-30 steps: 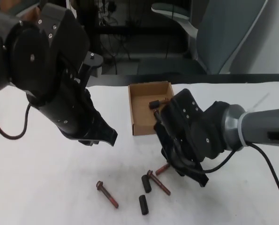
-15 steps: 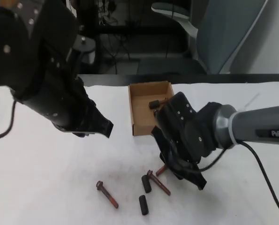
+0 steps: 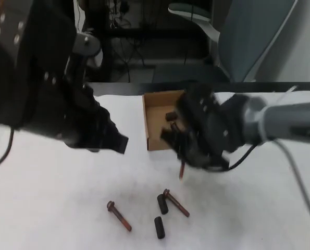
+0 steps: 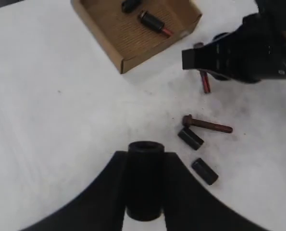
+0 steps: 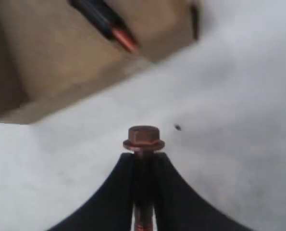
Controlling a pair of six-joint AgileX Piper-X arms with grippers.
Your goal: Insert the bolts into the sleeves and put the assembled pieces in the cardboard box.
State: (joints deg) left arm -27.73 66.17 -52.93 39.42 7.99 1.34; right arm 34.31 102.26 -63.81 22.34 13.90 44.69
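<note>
My left gripper (image 4: 143, 192) is shut on a black sleeve (image 4: 143, 185), held above the white bench left of the cardboard box (image 3: 153, 121). My right gripper (image 5: 143, 185) is shut on a copper bolt (image 5: 143, 144), whose tip hangs below it in the high view (image 3: 182, 170), just in front of the box. On the bench lie two bolts (image 3: 119, 216) (image 3: 176, 203) and two sleeves (image 3: 162, 203) (image 3: 159, 227). An assembled piece (image 4: 153, 22) lies in the box (image 4: 104, 43), with a second dark piece (image 4: 130, 5) at the view's edge.
The bench is covered in white cloth (image 3: 50, 208). A grey chair (image 3: 248, 36) and dark equipment stand behind the bench's far edge. Free room lies at the front left and front right.
The right gripper has lifted a bolt off the bench and risen toward the box. The left arm with its sleeve has shifted slightly left and up.
</note>
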